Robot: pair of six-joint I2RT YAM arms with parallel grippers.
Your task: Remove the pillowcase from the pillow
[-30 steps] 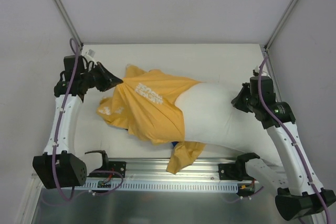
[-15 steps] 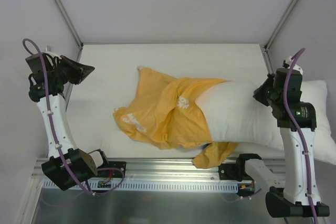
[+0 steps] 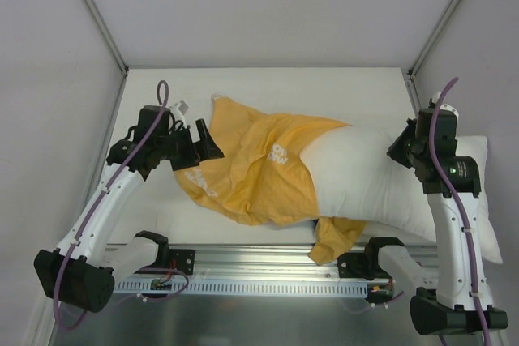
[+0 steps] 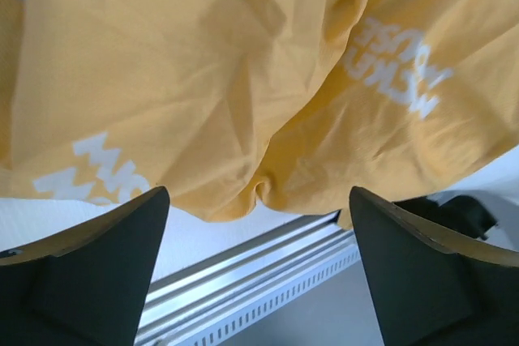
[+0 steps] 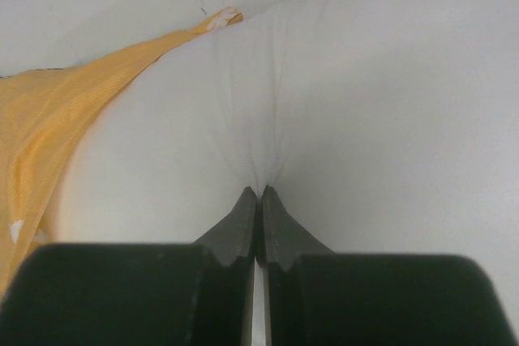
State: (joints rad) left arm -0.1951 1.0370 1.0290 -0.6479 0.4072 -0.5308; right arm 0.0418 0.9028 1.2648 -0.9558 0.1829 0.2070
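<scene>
Lying across the table (image 3: 284, 91) in the top view, the pillow (image 3: 381, 184) reaches past the right edge. The pillowcase (image 3: 251, 168), orange-yellow side up, covers only its left end. The left gripper (image 3: 209, 145) sits at the fabric's left edge and the right gripper (image 3: 396, 148) is on bare pillow. The left wrist view shows fingers (image 4: 97, 257) spread wide above lettered fabric, gripping nothing. The right wrist view shows fingers (image 5: 240, 224) pinched together on a pucker of white pillow.
</scene>
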